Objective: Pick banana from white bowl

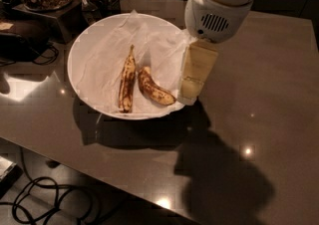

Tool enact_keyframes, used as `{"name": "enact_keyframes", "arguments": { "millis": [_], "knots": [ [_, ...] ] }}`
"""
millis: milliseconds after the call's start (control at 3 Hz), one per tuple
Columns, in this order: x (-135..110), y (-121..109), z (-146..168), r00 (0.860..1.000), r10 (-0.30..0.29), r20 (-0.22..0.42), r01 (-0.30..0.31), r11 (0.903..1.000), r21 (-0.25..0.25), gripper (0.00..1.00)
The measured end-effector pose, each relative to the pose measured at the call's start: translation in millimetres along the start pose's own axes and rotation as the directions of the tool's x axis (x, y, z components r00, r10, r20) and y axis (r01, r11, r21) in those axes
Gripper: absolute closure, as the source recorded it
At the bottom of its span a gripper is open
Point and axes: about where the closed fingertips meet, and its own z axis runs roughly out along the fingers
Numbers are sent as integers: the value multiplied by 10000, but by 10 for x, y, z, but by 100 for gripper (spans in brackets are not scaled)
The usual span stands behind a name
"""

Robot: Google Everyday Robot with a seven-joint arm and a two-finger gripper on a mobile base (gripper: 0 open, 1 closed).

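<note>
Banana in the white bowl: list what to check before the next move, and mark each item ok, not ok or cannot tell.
1. Target picked out: the banana, curved and spotted, lies in the white bowl, right of the thinner banana. Ok.
2. Top of the banana uncovered. Ok.
3. Tool above the banana: it hangs at the bowl's right rim, beside the banana's lower end. Not ok.
4. Bananas apart: there is a clear gap at their lower ends, but the upper ends are close. Cannot tell whether they touch.
5. Paper lining out of the grasp: it lies crumpled under and around the banana. Cannot tell.
</note>
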Motion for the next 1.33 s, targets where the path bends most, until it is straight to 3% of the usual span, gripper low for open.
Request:
{"name": "enact_keyframes", "arguments": {
  "millis": [333,667,1000,1333],
  "knots": [
    [-142,-111,154,9993,367,49,-364,9982,-476,10],
    [-292,-146,280,9993,358,47,-353,9959,-837,28],
    [-409,-158,394,9997,234,90,-223,9931,-1154,39],
    [-485,-168,559,9994,323,143,-296,9866,-1604,37]
  ]
}}
